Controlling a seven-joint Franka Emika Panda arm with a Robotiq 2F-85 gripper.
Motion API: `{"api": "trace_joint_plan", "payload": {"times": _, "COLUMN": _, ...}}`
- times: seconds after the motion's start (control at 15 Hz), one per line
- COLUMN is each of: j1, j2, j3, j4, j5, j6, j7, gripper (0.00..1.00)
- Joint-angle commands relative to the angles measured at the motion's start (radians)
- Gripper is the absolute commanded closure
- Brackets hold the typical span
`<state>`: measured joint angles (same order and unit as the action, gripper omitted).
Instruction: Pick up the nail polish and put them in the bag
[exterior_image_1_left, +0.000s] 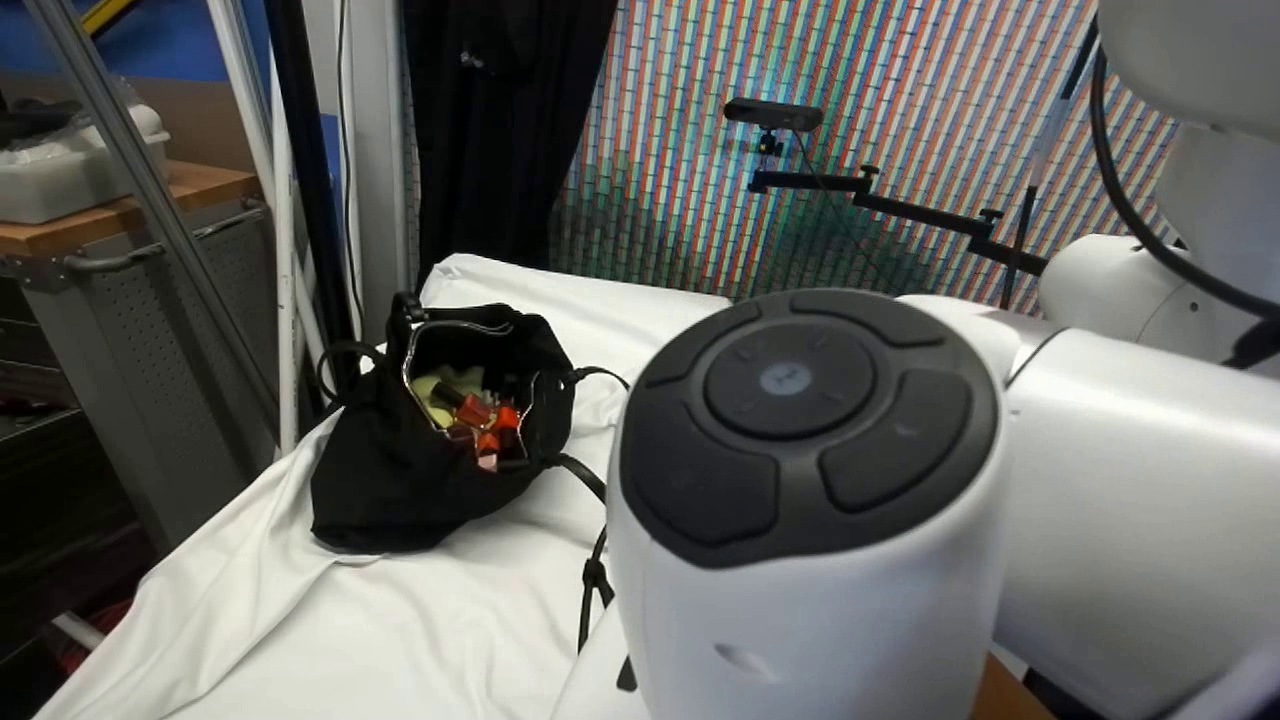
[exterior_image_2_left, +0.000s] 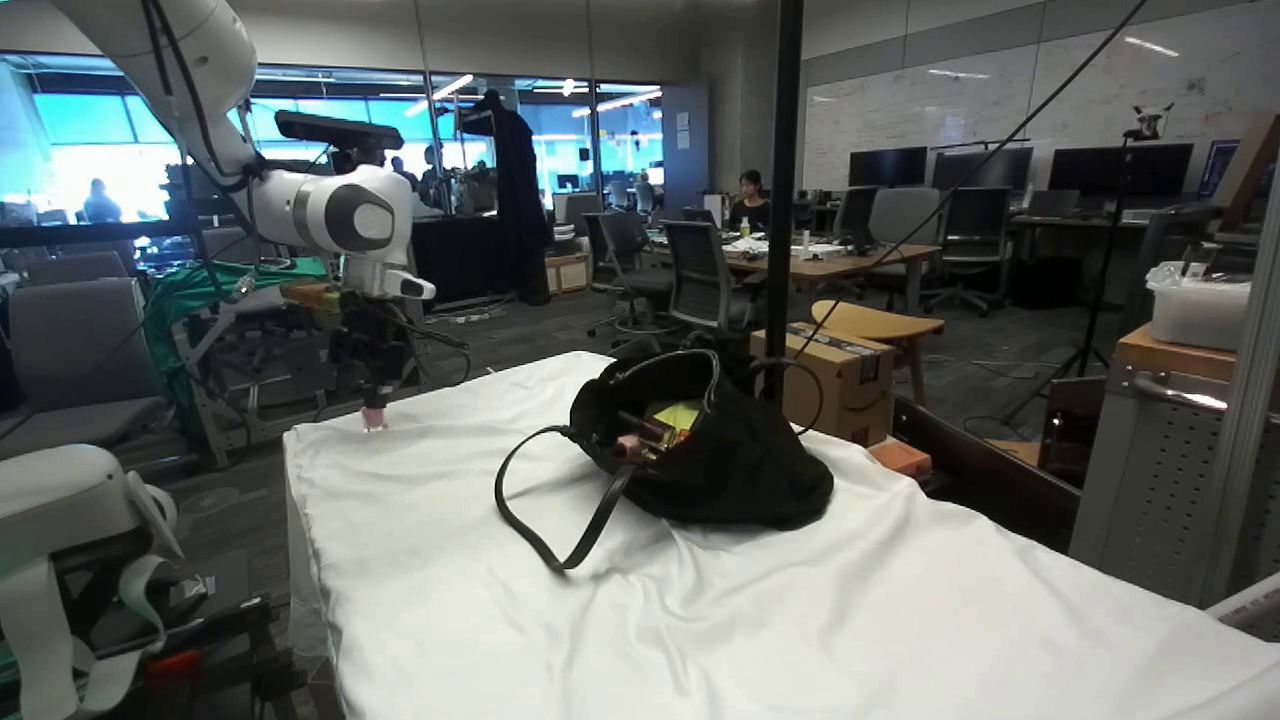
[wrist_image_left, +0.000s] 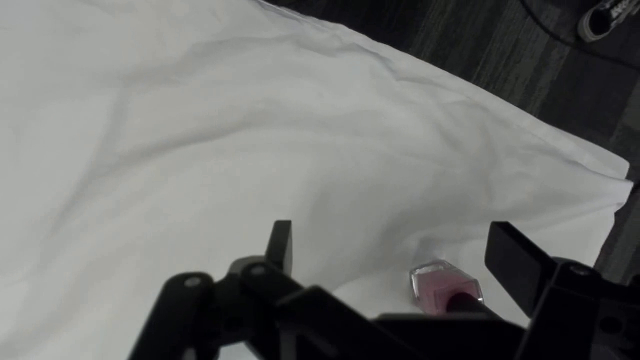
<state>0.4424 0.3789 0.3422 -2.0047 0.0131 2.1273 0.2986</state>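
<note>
White cloth (exterior_image_2_left: 450, 600) is serving as the working ground, probably so that small, bright things are standing out. Over its corner the robot arm (exterior_image_2_left: 345, 212) is hanging low, presumably for a grip from above. Well apart from that corner, the black fabric bag (exterior_image_2_left: 740, 482) is slumping on the cloth, gaping wide, which should be suiting a simple drop. At the arm's end, the gripper (wrist_image_left: 391, 247) is pointing downward, its fingers (wrist_image_left: 517, 265) standing wide of each other and clasping nothing. Inside the bag, several red-orange bottles (exterior_image_1_left: 475, 411) are lying jumbled, so order in there probably isn't mattering. In the wrist view, between the fingers and nearer one of them, a single pink nail polish (wrist_image_left: 436, 286) is standing on the cloth, cap (wrist_image_left: 463, 303) upward, likely lending itself to a downward pinch.
</note>
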Motion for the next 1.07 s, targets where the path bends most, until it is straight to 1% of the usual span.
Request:
{"api": "trace_joint_plan", "payload": {"times": 0.0, "j1": -0.005, "j2": 0.022, "j3": 0.010, "j4": 0.042, "j5": 0.054, "j6": -0.008, "j7": -0.064, "gripper": 0.00}}
{"api": "trace_joint_plan", "payload": {"times": 0.4, "j1": -0.018, "j2": 0.033, "j3": 0.017, "j4": 0.056, "j5": 0.143, "j6": -0.004, "j7": -0.146, "gripper": 0.00}}
{"api": "trace_joint_plan", "payload": {"times": 1.0, "j1": -0.001, "j2": 0.060, "j3": 0.011, "j4": 0.065, "j5": 0.132, "j6": 0.011, "j7": -0.168, "gripper": 0.00}}
